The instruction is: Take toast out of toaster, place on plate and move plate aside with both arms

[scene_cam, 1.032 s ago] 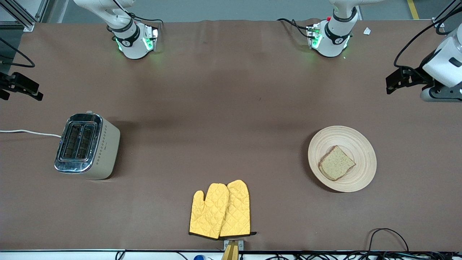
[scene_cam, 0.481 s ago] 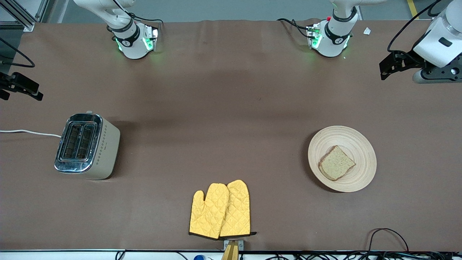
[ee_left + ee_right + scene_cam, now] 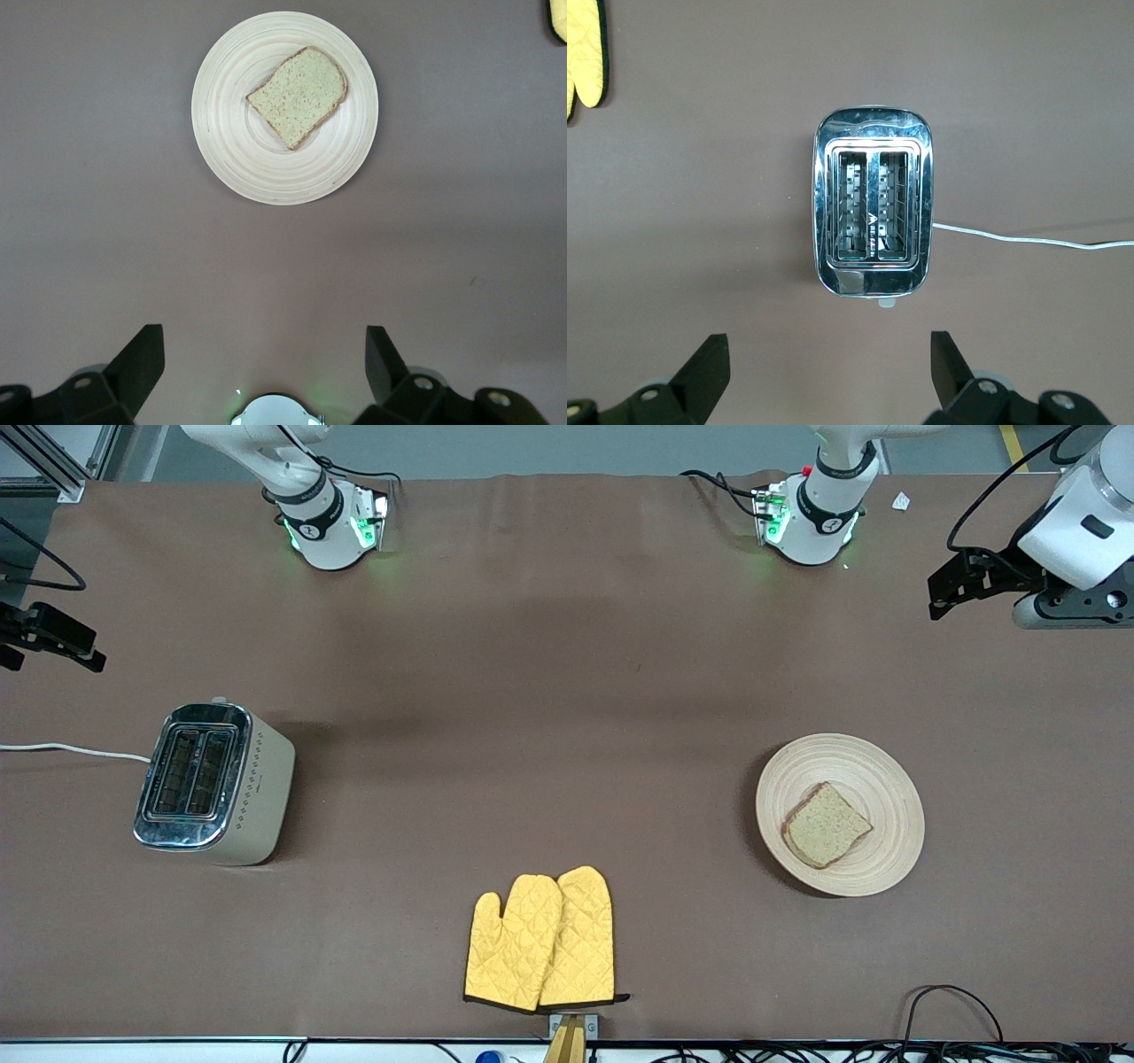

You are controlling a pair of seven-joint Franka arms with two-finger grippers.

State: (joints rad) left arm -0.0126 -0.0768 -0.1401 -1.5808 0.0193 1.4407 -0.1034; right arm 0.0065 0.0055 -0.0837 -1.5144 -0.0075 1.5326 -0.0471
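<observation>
Since a second ago the left gripper has risen and drawn back toward the table's base-side edge, at the left arm's end; over the last half second it has barely shifted. It hangs in the air over bare cloth near that corner, fingers spread wide and holding nothing. The right gripper has not moved: that arm waits over the table's edge at the right arm's end, fingers likewise spread and empty.

The toast lies flat on the plate, slightly off its centre toward the front camera. The plate sits on the table in the half toward the left arm's end, well apart from both grippers, and neither has changed place.

A chrome-topped cream toaster stands toward the right arm's end, both slots empty, its white cord running off that end's edge. Two yellow quilted oven mitts lie overlapped near the middle of the front edge, between toaster and plate. Nothing stands between either gripper and the plate.

The tabletop is covered in a plain brown cloth. The two white bases glow green along the edge farthest from the front camera, and black cables trail by the front corner at the left arm's end.
</observation>
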